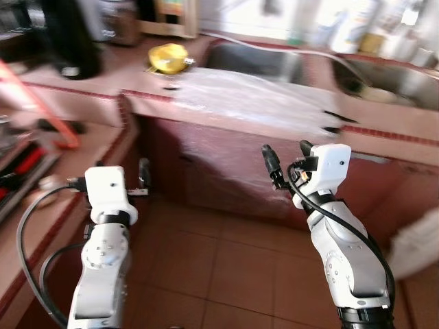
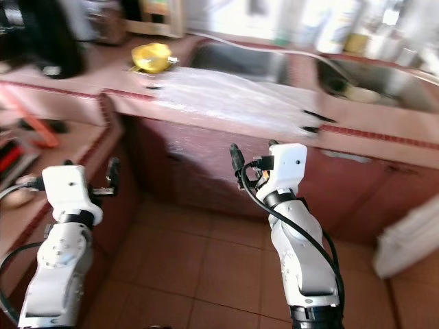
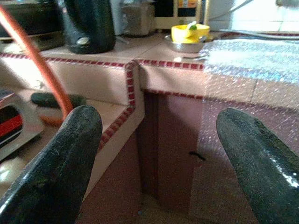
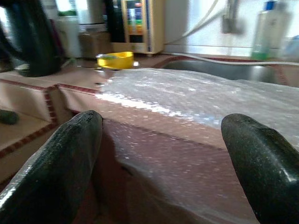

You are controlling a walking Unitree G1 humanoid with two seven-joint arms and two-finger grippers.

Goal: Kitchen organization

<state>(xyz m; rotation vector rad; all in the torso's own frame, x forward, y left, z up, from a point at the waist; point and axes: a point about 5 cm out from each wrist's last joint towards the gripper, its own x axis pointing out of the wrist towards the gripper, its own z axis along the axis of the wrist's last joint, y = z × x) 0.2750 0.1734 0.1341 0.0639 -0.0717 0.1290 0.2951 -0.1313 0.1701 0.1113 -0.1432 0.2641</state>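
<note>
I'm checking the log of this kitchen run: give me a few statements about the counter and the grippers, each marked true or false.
1. Both grippers are open and hold nothing. True: left gripper, right gripper.
2. A clear bubble-wrap sheet lies on the counter and hangs down over the cabinet front. True.
3. The yellow bowl sits inside the steel sink. False: it stands on the counter beside it.
4. The right gripper touches the sheet. False: it hovers short of it.

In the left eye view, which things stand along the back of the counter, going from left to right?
Dark jug → yellow bowl → bubble wrap sheet draped over the counter edge → steel sink behind it → blurred bottles at the far right.
</note>
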